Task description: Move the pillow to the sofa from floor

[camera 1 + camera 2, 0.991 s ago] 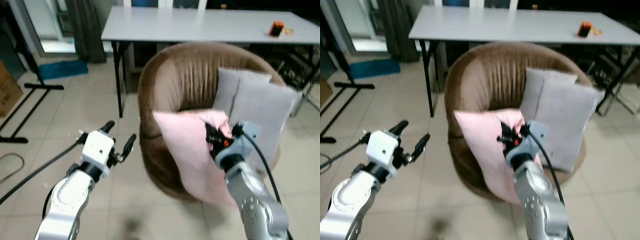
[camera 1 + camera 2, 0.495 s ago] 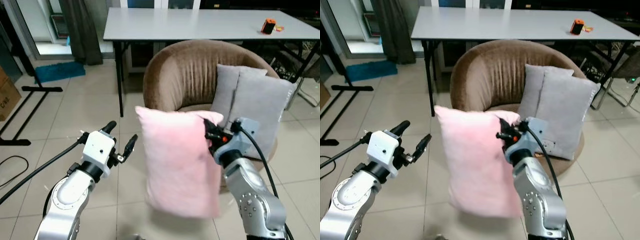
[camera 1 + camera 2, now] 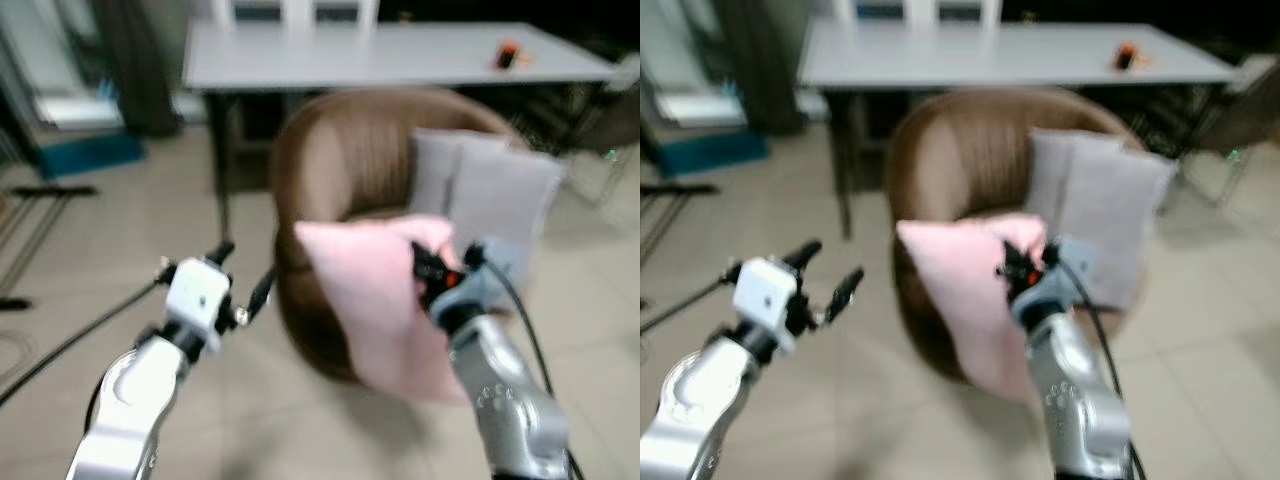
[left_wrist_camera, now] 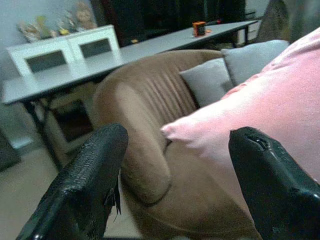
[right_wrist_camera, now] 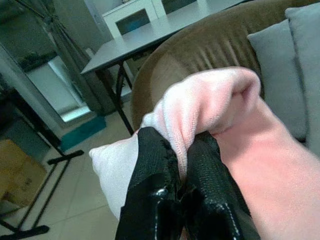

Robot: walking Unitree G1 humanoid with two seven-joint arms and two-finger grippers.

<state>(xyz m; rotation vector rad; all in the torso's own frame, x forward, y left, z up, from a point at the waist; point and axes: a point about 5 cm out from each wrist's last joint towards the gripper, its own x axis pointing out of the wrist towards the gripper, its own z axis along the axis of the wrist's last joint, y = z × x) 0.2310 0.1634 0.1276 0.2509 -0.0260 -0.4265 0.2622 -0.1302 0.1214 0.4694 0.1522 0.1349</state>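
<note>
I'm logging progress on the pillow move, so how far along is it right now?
Done: the pink pillow is off the floor, pinched at one corner by the right gripper.

In hand: it hangs in front of the brown sofa, over the front edge, not yet resting on the seat. The left gripper is open and holds nothing.

Left: set the pillow on the seat beside the grey cushions, then let go.

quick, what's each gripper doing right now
Left gripper: open, holding nothing.
Right gripper: shut on the pink pillow, pinching its top edge.
</note>
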